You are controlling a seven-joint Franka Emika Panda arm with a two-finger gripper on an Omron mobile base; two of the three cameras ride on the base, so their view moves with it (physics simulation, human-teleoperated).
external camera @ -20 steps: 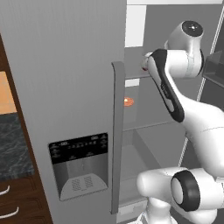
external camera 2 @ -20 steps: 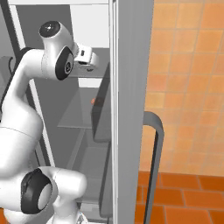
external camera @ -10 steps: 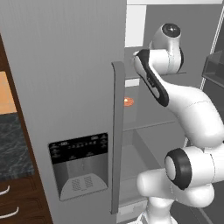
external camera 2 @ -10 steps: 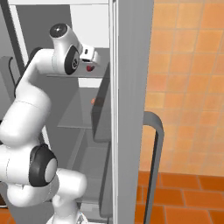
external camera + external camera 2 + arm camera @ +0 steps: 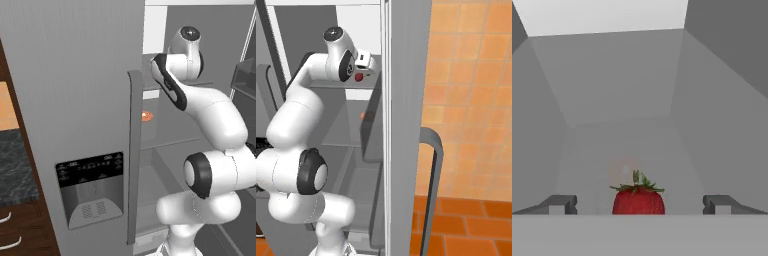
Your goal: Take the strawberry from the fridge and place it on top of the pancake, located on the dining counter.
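Jaws wide — strawberry (image 5: pixel 638 201) on its side between, leaves pointing away.

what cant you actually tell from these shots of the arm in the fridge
- Strawberry tip: in the hand view the grey band cuts off its lower part, so its contact with the shelf is hidden.
- Grasp: the fingers stand wide apart either side; their depth relative to the berry is unclear.
- Gripper in the right base view: too small.
- Left base view: the arm hides the berry.

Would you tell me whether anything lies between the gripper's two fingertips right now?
Yes: in the hand view, the strawberry sits midway between the open gripper's fingertips, with bare gaps on both sides, on the fridge shelf.
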